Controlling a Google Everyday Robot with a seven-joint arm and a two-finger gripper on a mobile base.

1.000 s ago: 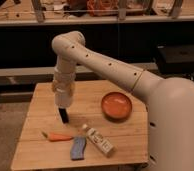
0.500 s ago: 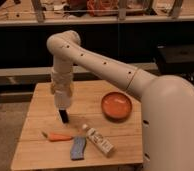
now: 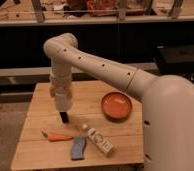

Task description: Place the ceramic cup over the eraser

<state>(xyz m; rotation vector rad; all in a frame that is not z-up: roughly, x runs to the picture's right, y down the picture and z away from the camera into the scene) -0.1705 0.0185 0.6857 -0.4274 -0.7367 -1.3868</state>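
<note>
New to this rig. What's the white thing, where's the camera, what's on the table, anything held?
The big white shape is a mobile robot's body, and its jointed arm reaches over a wooden table. There is one view only, looking down from beside the body. The arm ends in the tool, the dark grasping tip; it points down over the table's left half, nothing seen in it. On the table: a shallow orange cup at the right, and near the front edge a carrot, a blue-grey eraser and a white bottle. The cup sits apart from the eraser.
</note>
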